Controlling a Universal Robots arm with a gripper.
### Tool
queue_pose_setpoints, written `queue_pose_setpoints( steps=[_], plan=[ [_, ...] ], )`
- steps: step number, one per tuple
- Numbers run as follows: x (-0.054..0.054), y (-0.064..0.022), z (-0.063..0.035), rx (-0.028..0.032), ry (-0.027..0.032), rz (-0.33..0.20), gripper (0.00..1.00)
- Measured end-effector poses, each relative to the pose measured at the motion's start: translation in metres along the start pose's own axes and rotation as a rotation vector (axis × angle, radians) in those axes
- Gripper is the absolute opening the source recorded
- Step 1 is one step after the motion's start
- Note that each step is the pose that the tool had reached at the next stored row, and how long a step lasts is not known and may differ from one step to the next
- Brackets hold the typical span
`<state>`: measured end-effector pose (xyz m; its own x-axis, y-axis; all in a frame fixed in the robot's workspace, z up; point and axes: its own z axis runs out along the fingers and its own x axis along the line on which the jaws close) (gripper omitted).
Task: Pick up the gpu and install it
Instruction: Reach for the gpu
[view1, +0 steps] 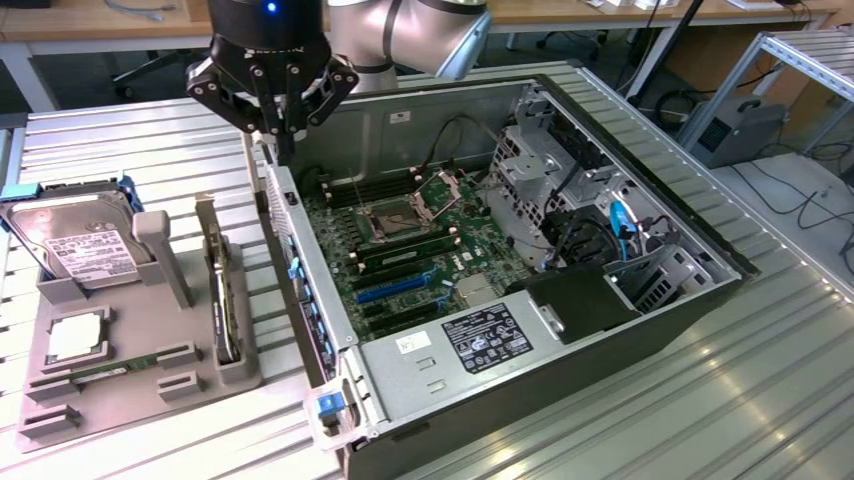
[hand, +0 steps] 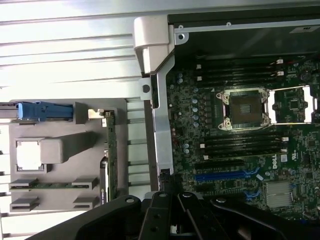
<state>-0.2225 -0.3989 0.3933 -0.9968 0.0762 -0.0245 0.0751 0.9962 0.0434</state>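
The gpu (view1: 222, 290) is a thin dark card standing on edge in a slot of the grey holder (view1: 120, 375), at the exterior view's left of the open computer case (view1: 441, 350). In the wrist view the gpu (hand: 111, 150) shows edge-on beside the case's side wall. My gripper (view1: 283, 140) hangs above that wall's far end, higher than the card and off it. Its fingers are shut and hold nothing. In the wrist view the gripper (hand: 168, 192) sits over the wall. Blue expansion slots (view1: 394, 285) lie on the motherboard (hand: 240, 150).
The holder also carries a silver hard drive (view1: 80, 245) with a white label, a square processor (view1: 74, 335) and a green memory stick (view1: 114, 365). Inside the case are a drive cage (view1: 541, 170), cables and a black shroud (view1: 581, 300). Everything rests on a ribbed metal table (view1: 747, 400).
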Motion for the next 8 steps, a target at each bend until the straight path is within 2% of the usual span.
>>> queue_pose_setpoints(
  steps=[4,8],
  plan=[
    [0.0024,-0.0002,0.0,0.0001,-0.0001,0.0,0.11],
    [0.0092,-0.0007,-0.0002,0.0005,-0.0001,0.0,0.11]
  ],
)
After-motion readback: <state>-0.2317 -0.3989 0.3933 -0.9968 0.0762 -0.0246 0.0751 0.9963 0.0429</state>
